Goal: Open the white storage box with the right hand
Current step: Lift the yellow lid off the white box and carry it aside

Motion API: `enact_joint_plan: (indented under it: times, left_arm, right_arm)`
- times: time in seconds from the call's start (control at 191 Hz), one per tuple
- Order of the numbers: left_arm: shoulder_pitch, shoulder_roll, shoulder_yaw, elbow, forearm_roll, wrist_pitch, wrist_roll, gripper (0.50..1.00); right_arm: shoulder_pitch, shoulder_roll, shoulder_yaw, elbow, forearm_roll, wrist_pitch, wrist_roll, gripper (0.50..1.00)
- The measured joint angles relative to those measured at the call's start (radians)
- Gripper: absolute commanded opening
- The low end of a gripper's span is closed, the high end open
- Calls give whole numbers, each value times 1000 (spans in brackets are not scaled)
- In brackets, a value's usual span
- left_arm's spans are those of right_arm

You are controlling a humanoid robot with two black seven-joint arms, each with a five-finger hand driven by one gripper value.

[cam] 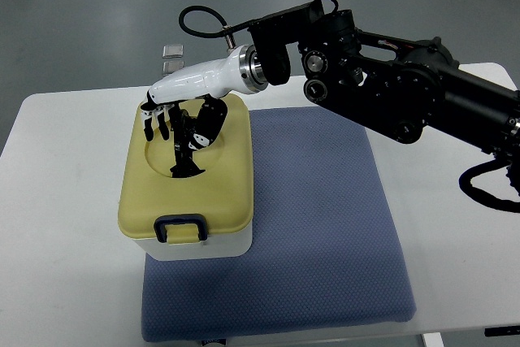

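Observation:
A white storage box (pixel 199 245) with a pale yellow lid (pixel 219 188) and a dark blue front latch (pixel 180 227) stands on the left part of a blue mat (pixel 317 225). Its lid lies flat and closed. My right hand (pixel 175 123), white-backed with black fingers, hangs over the round recess in the far half of the lid. The fingers (pixel 185 148) point down, closed on the lid's grip, the longest ones reaching into the recess. The black right arm (pixel 390 87) comes in from the right edge. No left arm shows.
The white table (pixel 65 184) carries the mat and box. Two small grey squares (pixel 171 58) lie on the floor beyond the table's far edge. A black cable (pixel 203 22) loops above the wrist. Bare mat extends right of the box.

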Motion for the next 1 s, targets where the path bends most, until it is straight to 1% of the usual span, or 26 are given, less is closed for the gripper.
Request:
enact_joint_plan:
  times: [0.173, 0.335, 0.519, 0.66, 0.77, 0.896, 1.001]
  left_arm:
    - [0, 0, 0, 0, 0, 0, 0, 1000]
    - [0, 0, 1, 0, 0, 0, 0, 1000]
    - [0, 0, 1, 0, 0, 0, 0, 1000]
    - [0, 0, 0, 0, 0, 0, 0, 1000]
    - [0, 0, 1, 0, 0, 0, 0, 1000]
    - [0, 0, 3, 0, 0, 0, 0, 1000]
    - [0, 0, 3, 0, 0, 0, 0, 1000]
  right_arm:
    - [5, 1, 0, 3, -1, -12, 1, 500]
    - [25, 1, 10, 5, 6, -8, 2, 500]
    - [89, -37, 24, 5, 32, 12, 11, 500]
    - [138, -121, 57, 7, 78, 19, 16, 500]
    - [158, -221, 73, 11, 97, 19, 20, 500]
    - [156, -332, 65, 12, 99, 19, 37, 500]
    - [126, -420, 49, 13, 94, 19, 52, 500]
